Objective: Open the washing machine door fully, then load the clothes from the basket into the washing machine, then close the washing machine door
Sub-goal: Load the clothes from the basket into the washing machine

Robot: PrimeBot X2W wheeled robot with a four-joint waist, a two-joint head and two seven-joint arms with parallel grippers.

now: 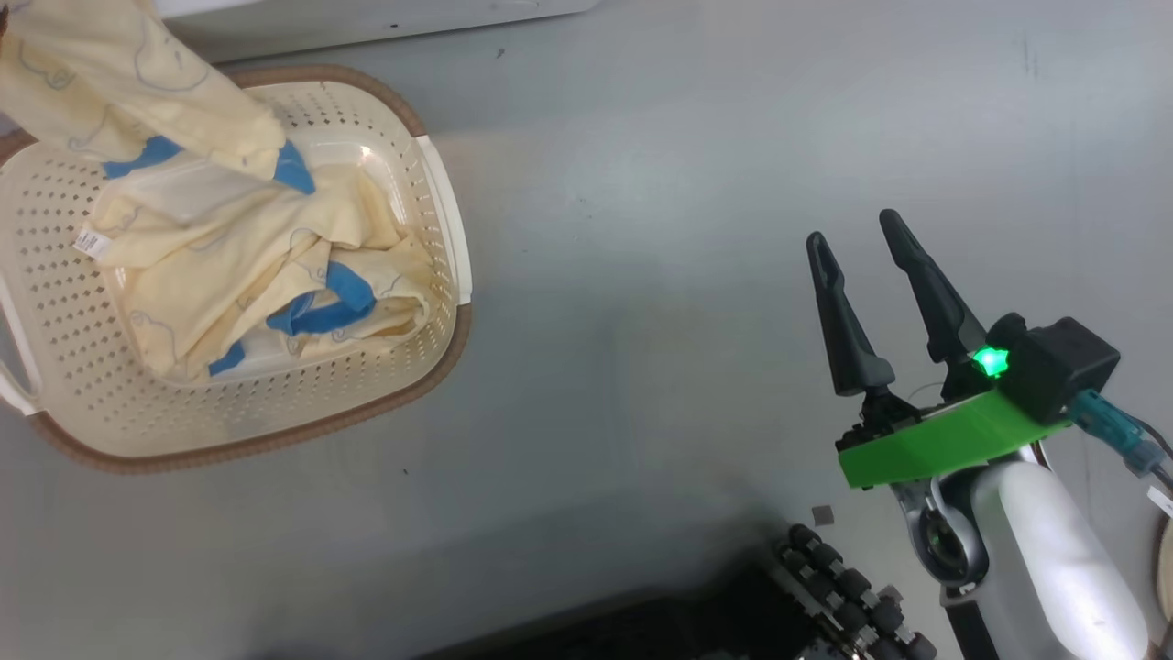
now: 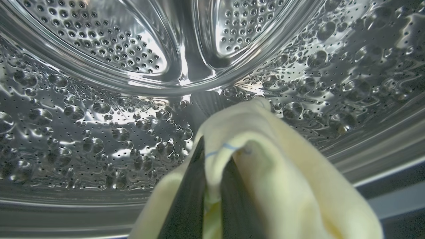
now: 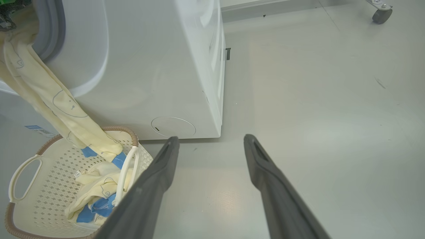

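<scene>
DONE: my left gripper (image 2: 214,151) is inside the drum (image 2: 99,116), jaws pinched on one yellow garment (image 2: 272,139); its tail hangs at the upper left of the right wrist view, down into the basket (image 3: 40,196) | LEFT: the other clothes (image 1: 275,247) heaped at the head view's left, then shutting the door | SPARE: my right gripper (image 1: 853,229), lower right, jaws wide, empty | HIDDEN: I cannot tell how wide the door stands.

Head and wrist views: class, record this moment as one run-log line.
phase: loading | left hand: shut on yellow garment inside drum | right hand: open, empty, above floor | basket: holds clothes
</scene>
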